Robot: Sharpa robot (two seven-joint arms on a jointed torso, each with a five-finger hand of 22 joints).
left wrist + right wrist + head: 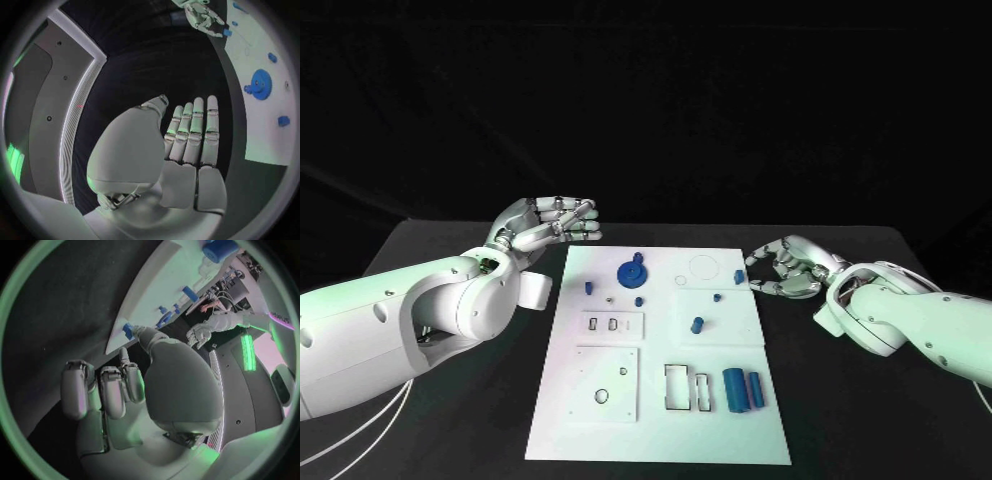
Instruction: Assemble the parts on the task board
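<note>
A black desk (459, 440) under a dark backdrop carries the white task board (661, 420) at its middle. Blue parts sit on it: a gear (633, 272) toward twelve o'clock, small pegs (697, 324) near the centre, two cylinders (744, 389) at about five o'clock.

The right hand (788, 268) hovers at the board's two o'clock edge, fingers (103, 390) curled, and holds nothing, with a small blue piece (128, 330) at its thumb tip. The left hand (548, 224) rests off the eleven o'clock corner, its fingers (194, 130) straight and pressed together, holding nothing.

The risk, as I judge it: too slight a pinch could let the piece slip or tilt, so it jams at its socket or rolls off the board.
</note>
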